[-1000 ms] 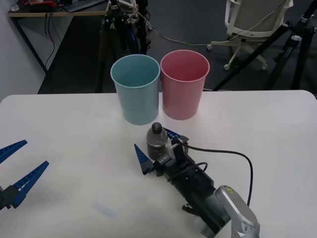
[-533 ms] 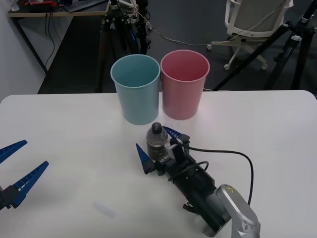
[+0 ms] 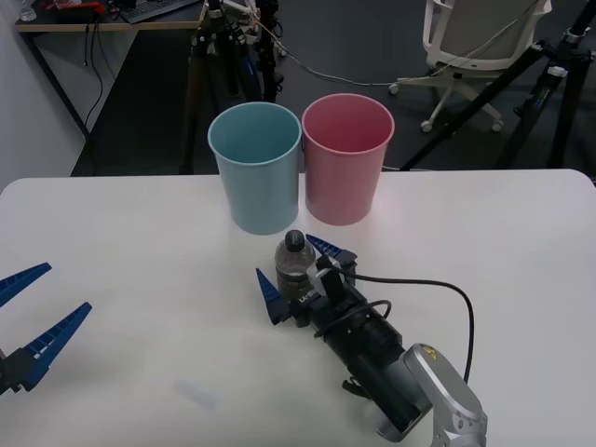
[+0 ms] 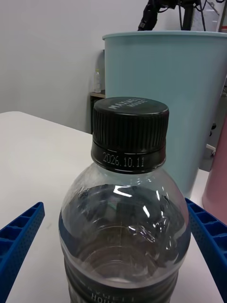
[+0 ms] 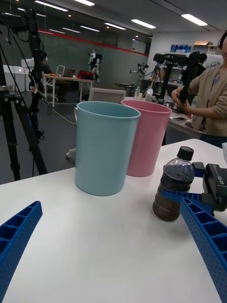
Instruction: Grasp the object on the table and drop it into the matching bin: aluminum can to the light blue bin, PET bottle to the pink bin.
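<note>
On the white table, the PET bottle stands upright before the two bins, between the right tool's spread fingers. Next: pinch it, then carry it to the pink bin. The left tool waits, spread, well apart.

Lower body of the PET bottle hidden behind the right gripper in the front view; base cut off by the frame edge in the right wrist view. Fingers not yet closed on the bottle. Left gripper partly cut off at the frame edge.
</note>
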Robot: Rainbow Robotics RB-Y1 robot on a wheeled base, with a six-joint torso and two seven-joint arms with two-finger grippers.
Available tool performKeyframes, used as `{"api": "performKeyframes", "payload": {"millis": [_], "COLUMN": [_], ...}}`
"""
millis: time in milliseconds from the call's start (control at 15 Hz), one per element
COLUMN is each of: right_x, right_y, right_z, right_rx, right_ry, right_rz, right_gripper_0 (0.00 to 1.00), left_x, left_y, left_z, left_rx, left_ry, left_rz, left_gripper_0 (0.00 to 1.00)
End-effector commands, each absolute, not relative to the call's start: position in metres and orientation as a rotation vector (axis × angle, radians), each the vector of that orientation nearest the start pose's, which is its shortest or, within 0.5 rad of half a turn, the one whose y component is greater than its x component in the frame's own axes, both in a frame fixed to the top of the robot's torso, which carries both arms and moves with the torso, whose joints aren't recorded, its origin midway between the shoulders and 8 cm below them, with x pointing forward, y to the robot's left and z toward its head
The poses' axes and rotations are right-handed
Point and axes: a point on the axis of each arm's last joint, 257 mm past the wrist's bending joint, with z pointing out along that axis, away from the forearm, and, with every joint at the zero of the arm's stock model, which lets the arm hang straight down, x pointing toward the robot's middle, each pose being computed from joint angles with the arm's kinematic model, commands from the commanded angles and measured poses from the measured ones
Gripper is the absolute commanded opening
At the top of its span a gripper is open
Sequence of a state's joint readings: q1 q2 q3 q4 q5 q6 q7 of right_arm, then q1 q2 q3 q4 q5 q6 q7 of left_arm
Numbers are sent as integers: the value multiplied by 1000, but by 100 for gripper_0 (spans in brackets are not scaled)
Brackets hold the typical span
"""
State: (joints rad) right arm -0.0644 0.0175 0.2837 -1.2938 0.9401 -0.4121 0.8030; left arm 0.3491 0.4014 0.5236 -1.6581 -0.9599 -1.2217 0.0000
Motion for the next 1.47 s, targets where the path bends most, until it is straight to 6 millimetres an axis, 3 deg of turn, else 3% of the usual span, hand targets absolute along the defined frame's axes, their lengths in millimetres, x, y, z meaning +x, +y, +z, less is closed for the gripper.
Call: {"api": "performKeyframes", "payload": {"millis": [67, 133, 200, 333, 400, 933, 1200, 1467], "right_x": [485, 485, 485, 485, 486, 485, 472, 452], "right_y": [20, 20, 20, 20, 19, 19, 18, -28], "right_z": [-269, -269, -269, -269, -270, -271, -268, -255], "right_rx": [-595, -596, -599, -604, -601, -597, -571, -556], "right_ry": [1430, 1429, 1427, 1425, 1428, 1433, 1426, 1420], "right_rz": [383, 381, 377, 372, 369, 372, 397, 336], "right_gripper_0": [100, 100, 87, 20, 0, 0, 0, 0], "left_x": [342, 342, 342, 342, 342, 342, 342, 342], "left_y": [330, 330, 330, 330, 330, 330, 330, 330], "left_z": [-169, -169, -169, -169, -169, -169, -169, -169], "left_rx": [465, 465, 465, 465, 465, 465, 465, 465], "left_ry": [1441, 1441, 1441, 1441, 1441, 1441, 1441, 1441], "left_rz": [-567, -567, -567, -567, -567, -567, -567, -567], "left_gripper_0": [100, 100, 100, 100, 100, 100, 100, 100]}}
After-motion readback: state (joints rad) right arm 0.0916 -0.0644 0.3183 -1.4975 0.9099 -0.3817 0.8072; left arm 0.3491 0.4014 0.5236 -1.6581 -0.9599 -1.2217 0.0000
